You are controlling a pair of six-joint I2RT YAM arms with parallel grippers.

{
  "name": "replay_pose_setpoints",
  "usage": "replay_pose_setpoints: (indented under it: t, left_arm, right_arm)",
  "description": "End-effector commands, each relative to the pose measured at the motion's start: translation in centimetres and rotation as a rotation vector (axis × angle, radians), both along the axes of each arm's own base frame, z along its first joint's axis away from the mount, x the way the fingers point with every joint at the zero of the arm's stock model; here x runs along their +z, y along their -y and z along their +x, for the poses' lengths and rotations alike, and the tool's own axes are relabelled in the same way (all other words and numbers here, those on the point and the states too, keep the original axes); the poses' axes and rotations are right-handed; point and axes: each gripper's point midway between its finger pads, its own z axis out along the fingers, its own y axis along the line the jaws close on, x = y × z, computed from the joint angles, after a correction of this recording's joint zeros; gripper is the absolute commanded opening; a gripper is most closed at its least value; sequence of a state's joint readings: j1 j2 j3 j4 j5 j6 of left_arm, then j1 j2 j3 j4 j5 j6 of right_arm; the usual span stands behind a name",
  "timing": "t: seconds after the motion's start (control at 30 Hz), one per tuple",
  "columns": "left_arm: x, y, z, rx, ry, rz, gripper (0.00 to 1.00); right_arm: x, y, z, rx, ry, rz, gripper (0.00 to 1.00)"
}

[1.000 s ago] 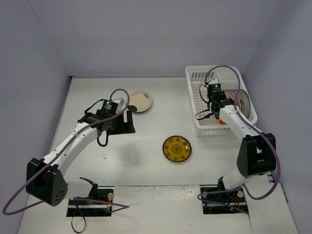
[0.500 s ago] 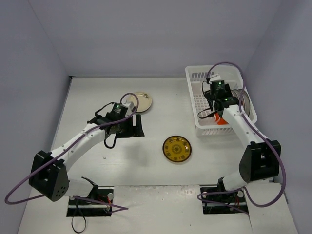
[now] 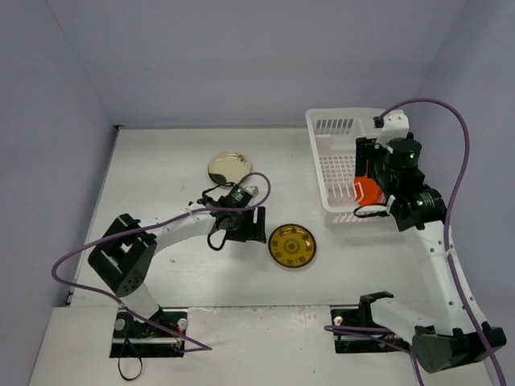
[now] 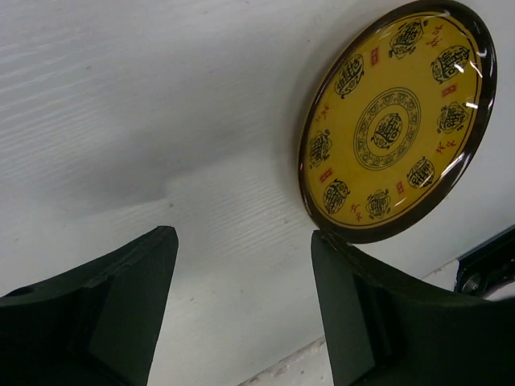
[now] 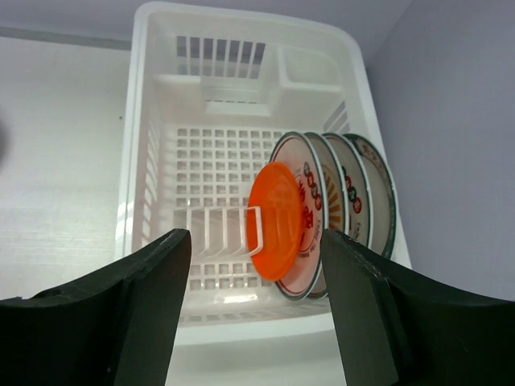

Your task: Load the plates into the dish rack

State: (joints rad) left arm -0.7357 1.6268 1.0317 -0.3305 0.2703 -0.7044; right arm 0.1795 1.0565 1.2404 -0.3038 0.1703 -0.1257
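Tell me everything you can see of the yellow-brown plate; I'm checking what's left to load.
The yellow-brown plate is round and glossy, with a dark brown rim, a yellow face, dark medallions ringing a central emblem, and small red marks. It lies flat, face up, on the white table, outside the dish rack. The open left end effector hovers beside its edge; contact cannot be told.

One plate is yellow-brown, the dish rack white.

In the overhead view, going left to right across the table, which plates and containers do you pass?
Cream plate → yellow-brown plate → dish rack, with the red-orange plate standing inside it.
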Motion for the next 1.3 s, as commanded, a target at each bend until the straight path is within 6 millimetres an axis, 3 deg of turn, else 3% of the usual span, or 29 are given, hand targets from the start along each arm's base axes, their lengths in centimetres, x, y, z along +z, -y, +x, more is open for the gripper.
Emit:
replay_pose_setpoints:
  t: [0.0, 0.27, 0.37, 0.5, 0.67, 0.8, 0.97, 1.27]
  left_arm:
    - [2.7, 3.8, 2.5, 0.006, 0.083, -0.108, 0.66]
    - [1.0, 6.8, 2.4, -0.021, 0.038, -0.135, 0.55]
    - [0.4, 7.8, 2.0, -0.032, 0.019, -0.152, 0.47]
    - [-0.7, 8.6, 1.2, -0.040, -0.023, -0.160, 0.29]
    - [-0.5, 8.4, 0.5, -0.038, -0.039, -0.175, 0.00]
    - [1.7, 7.5, 0.6, -0.033, 0.002, -0.188, 0.00]
    - [4.7, 4.8, 1.4, -0.001, 0.056, -0.210, 0.00]
    - [15.1, -0.7, 3.5, 0.052, 0.271, -0.381, 0.00]
  right_arm:
    - [-0.5, -1.8, -1.0, 0.065, -0.005, 0.088, 0.66]
    - [-1.9, -2.3, -3.1, 0.093, -0.034, 0.129, 0.66]
    - [-2.3, -2.5, -3.5, 0.101, -0.045, 0.136, 0.66]
    - [-2.6, -2.8, -3.7, 0.116, -0.053, 0.149, 0.66]
    - [-2.9, -3.6, -3.6, 0.148, -0.064, 0.174, 0.66]
    - [-3.0, -4.6, -3.2, 0.195, -0.068, 0.198, 0.66]
    - [-2.9, -6.3, -2.9, 0.258, -0.072, 0.267, 0.66]
    - [-3.3, -11.0, -2.5, 0.430, -0.109, 0.406, 0.67]
